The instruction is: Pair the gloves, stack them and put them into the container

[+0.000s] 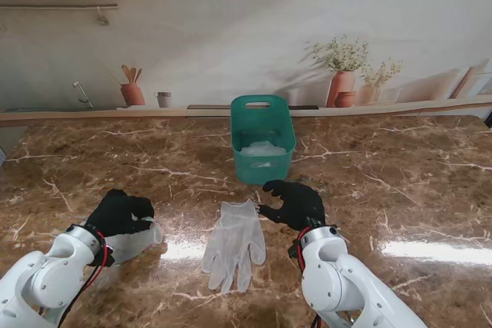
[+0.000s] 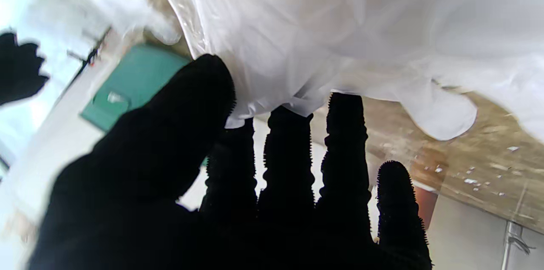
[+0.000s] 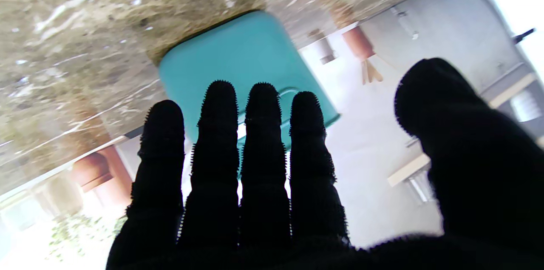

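Observation:
A translucent white glove lies flat on the marble table, fingers pointing toward me, just in front of the teal container. More white glove material sits inside the container. My left hand is at the near left, shut on a second white glove that hangs from it. The left wrist view shows that glove pinched between the thumb and fingertips. My right hand is open just right of the flat glove, its fingers spread with nothing in them, facing the container.
A wooden ledge runs along the table's far edge in front of a kitchen backdrop. The container stands at the middle of the table's far side. Bright glare patches lie on the marble to the right.

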You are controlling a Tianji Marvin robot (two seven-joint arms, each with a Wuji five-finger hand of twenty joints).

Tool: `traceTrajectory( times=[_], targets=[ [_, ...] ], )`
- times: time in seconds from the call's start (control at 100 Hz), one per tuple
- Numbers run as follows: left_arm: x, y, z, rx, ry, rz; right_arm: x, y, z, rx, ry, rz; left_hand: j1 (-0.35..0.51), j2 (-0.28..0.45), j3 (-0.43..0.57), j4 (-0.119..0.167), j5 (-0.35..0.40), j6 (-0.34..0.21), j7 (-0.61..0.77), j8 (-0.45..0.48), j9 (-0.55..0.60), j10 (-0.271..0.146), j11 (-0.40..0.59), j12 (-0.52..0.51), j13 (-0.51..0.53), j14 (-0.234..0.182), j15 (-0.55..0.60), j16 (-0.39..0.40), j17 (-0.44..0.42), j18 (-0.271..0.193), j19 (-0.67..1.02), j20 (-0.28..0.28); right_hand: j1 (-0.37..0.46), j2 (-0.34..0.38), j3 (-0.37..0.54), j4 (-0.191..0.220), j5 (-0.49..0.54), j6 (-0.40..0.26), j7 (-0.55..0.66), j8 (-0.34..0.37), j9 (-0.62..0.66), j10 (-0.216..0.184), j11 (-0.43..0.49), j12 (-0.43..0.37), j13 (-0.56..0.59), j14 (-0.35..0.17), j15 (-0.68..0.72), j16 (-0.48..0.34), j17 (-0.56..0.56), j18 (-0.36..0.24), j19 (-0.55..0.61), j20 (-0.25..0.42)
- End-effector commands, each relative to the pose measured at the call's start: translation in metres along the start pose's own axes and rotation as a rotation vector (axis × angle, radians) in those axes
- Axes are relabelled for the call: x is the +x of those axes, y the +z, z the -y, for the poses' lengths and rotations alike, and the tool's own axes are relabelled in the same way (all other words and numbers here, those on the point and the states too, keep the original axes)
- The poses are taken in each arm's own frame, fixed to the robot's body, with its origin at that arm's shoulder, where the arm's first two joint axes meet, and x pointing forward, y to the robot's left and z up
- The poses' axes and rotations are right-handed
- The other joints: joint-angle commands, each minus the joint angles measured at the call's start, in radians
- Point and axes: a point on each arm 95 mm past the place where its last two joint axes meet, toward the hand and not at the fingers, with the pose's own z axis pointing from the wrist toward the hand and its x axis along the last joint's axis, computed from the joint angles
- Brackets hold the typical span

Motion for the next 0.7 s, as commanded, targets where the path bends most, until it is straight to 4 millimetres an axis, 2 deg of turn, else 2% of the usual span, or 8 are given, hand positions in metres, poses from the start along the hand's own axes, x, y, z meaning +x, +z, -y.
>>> traceTrajectory(
  times=[0.0,0.2,0.29,0.35,0.54,0.69],
  targets=[
    [0.024,0.002,-0.001,0.042,-0.038,-0.047,0.009,-0.009,0.009,0.058,0.019,-0.03,-0.001,-0.02,0.029,-0.019,0.034,0.01,0.001,0.011,0.063,0.011,0.033,0.018,0.026,0.009,0.033,0.019,-0.015,0.016,0.032,-0.005,-0.026,-0.027,0.003,-0.003,0.022,-0.009,0.014,0.0,0.021,-0.018,0.012,0.023,0.034,-0.008,0.034,0.035,0.009,-0.003,0.05,0.039],
    [0.051,0.001,0.009,0.108,-0.191,-0.059,0.023,-0.011,0.018,0.104,0.043,-0.091,0.006,-0.026,0.021,-0.019,0.046,0.021,-0.007,0.005,0.074,0.01,0.024,0.003,0.029,0.011,0.038,0.028,-0.017,0.025,0.051,0.0,-0.003,-0.064,0.018,-0.006,0.009,0.006,0.005,-0.002,0.021,-0.021,0.011,0.038,0.042,-0.016,0.07,0.065,0.017,-0.002,0.073,0.059],
    [0.057,0.0,0.014,0.106,-0.217,-0.086,0.025,-0.01,0.019,0.078,0.054,-0.106,0.007,-0.021,0.017,-0.019,0.044,0.017,-0.01,0.005,0.072,0.01,0.021,0.003,0.027,0.009,0.035,0.028,-0.019,0.025,0.049,-0.002,0.013,-0.077,0.086,-0.009,0.015,0.004,0.014,0.006,0.028,-0.02,0.02,0.052,0.049,-0.017,0.08,0.073,0.023,0.001,0.077,0.064],
    [0.062,-0.002,0.016,0.114,-0.235,-0.093,0.025,-0.01,0.018,0.062,0.053,-0.113,0.009,-0.021,0.014,-0.019,0.045,0.021,-0.011,0.007,0.073,0.011,0.021,0.005,0.028,0.01,0.034,0.028,-0.019,0.025,0.049,-0.002,0.009,-0.078,0.099,-0.012,0.018,0.003,0.016,0.008,0.03,-0.021,0.022,0.054,0.052,-0.018,0.082,0.074,0.025,0.002,0.078,0.065],
    [0.077,-0.003,0.022,0.143,-0.269,-0.107,0.028,-0.016,0.016,0.065,0.073,-0.141,0.014,-0.02,0.004,-0.018,0.046,0.025,-0.017,0.012,0.073,0.014,0.019,0.005,0.027,0.014,0.034,0.031,-0.02,0.028,0.047,-0.006,-0.029,-0.108,0.075,-0.026,0.01,0.006,0.014,0.008,0.019,-0.023,0.017,0.056,0.032,-0.015,0.071,0.07,0.008,0.002,0.066,0.06],
    [0.094,-0.004,0.023,0.174,-0.304,-0.109,0.036,-0.023,0.017,0.062,0.073,-0.183,0.019,-0.024,-0.005,-0.017,0.05,0.03,-0.021,0.012,0.078,0.017,0.019,0.002,0.028,0.016,0.036,0.033,-0.02,0.028,0.046,-0.007,-0.121,-0.215,0.141,-0.066,-0.074,0.048,-0.025,0.02,-0.072,-0.023,-0.007,0.063,-0.052,-0.019,0.02,0.061,-0.052,-0.012,0.004,0.061]
  ],
)
